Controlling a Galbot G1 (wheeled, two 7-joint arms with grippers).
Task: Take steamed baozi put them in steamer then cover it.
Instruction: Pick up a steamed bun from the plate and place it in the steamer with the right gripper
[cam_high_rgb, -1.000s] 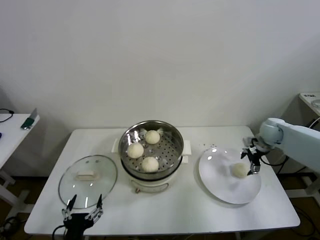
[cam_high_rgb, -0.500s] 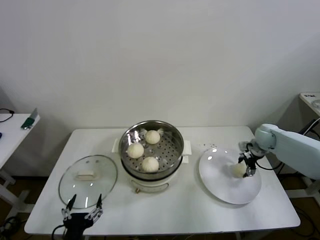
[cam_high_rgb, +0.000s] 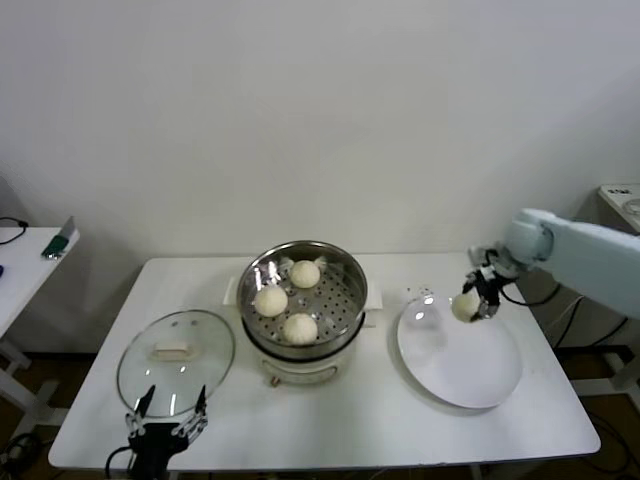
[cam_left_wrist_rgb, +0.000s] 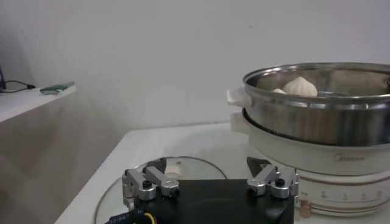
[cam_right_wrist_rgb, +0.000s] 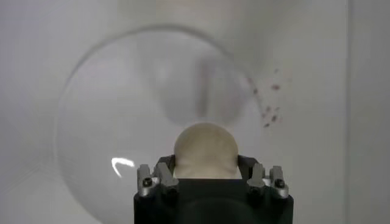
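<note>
Head view: right gripper (cam_high_rgb: 472, 301) clamped on fourth baozi (cam_high_rgb: 464, 306), lifted above white plate (cam_high_rgb: 470, 370). Three buns sit in steamer (cam_high_rgb: 350, 275). Carry up over the rim, lower into bare right side. Left gripper (cam_high_rgb: 166, 413) open, parked near cover (cam_high_rgb: 176, 360).

1. Right arm reaches in from the right side, pale forearm angled toward the centre, wrist bent downward.
2. Right claw (cam_high_rgb: 470, 303) hangs above the surface, fingers pointing down.
3. Right claw's fingers (cam_right_wrist_rgb: 163, 175) are closed on either side of a bun (cam_right_wrist_rgb: 206, 150); the bun sits between the two fingertips, held clear of what lies below.
4. Left arm is parked low at the near left edge of the surface; only its claw shows.
5. Left claw (cam_high_rgb: 166, 418) has its jaws spread wide, nothing between them, fingertips (cam_left_wrist_rgb: 145, 185) pointing forward and slightly down.
</note>
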